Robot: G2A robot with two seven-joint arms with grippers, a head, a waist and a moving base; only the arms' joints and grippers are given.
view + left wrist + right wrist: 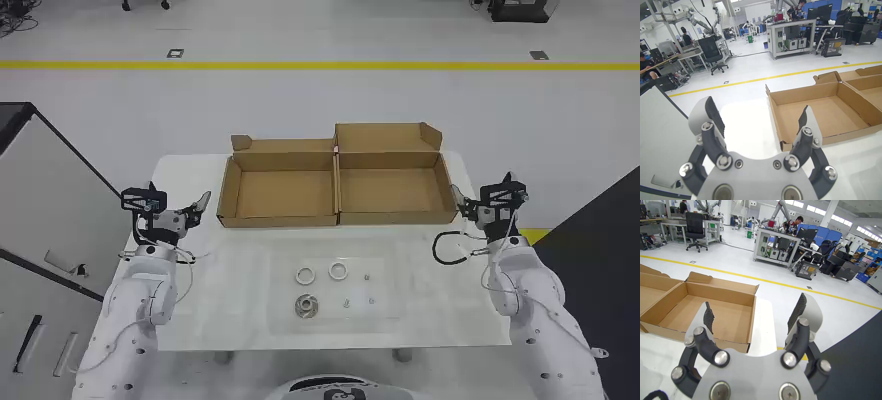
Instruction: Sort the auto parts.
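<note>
Left tool [759, 106] wide open, hovering at left edge of table [230, 300]. Right tool [754, 299] also open, at right edge. Left box [278, 193] and right box [392, 188], cardboard, side by side and touching, along far edge. Auto parts mid-table toward near edge: left ring [304, 273], right ring [338, 270], flanged hub [304, 306] just nearer front, small bits [367, 277] beside. Both tools well apart from parts.

The arms [140, 300] are white with black cables [436, 248]. The left gripper [758, 104] and right gripper [754, 298] have silver plates [757, 170], black ribbed pads [714, 113] and round screws [723, 161].
</note>
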